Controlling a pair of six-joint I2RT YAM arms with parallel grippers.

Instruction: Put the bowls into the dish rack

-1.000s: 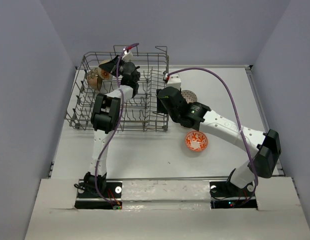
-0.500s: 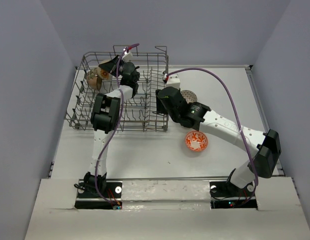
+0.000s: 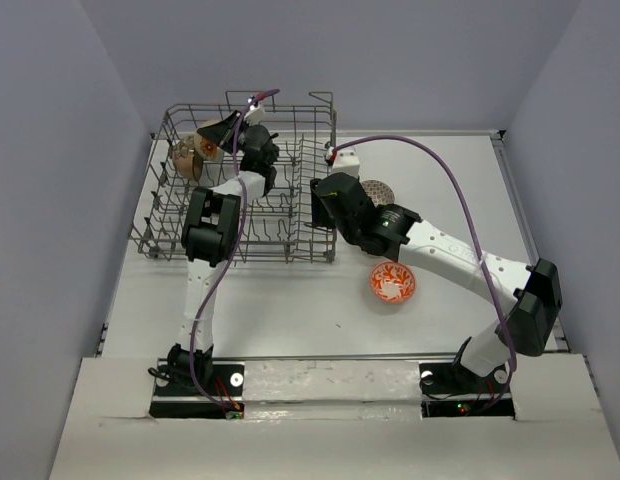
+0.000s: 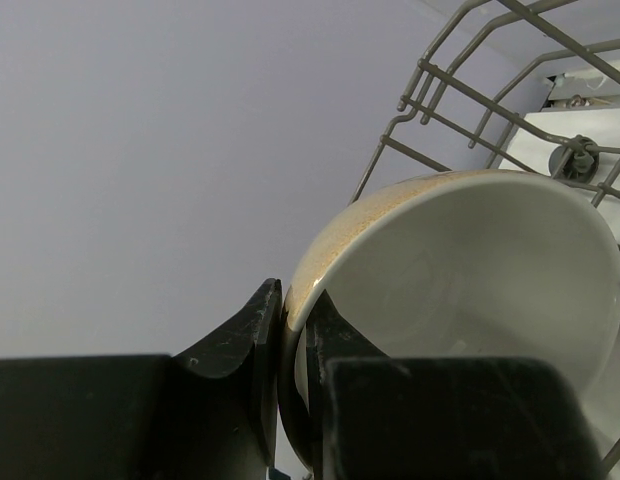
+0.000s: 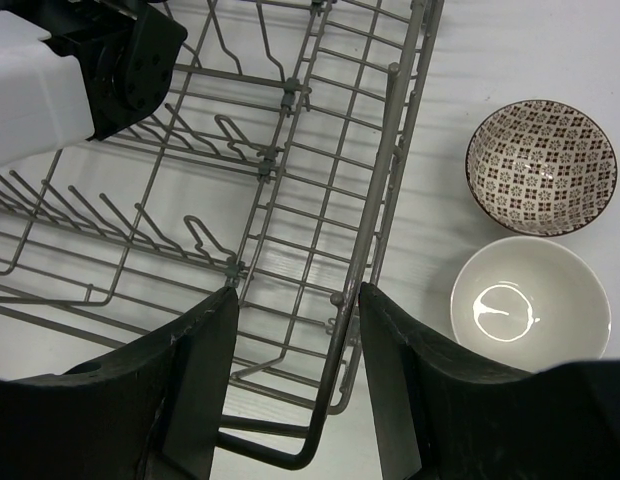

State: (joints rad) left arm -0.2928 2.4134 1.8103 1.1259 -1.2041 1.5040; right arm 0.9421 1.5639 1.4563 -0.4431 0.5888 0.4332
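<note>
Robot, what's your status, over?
Left jaws shut on brown, cream-lined ceramic bowl inside grey wire dish rack. Right jaws open, straddling rack's side wire. Nothing seen in the way.
</note>
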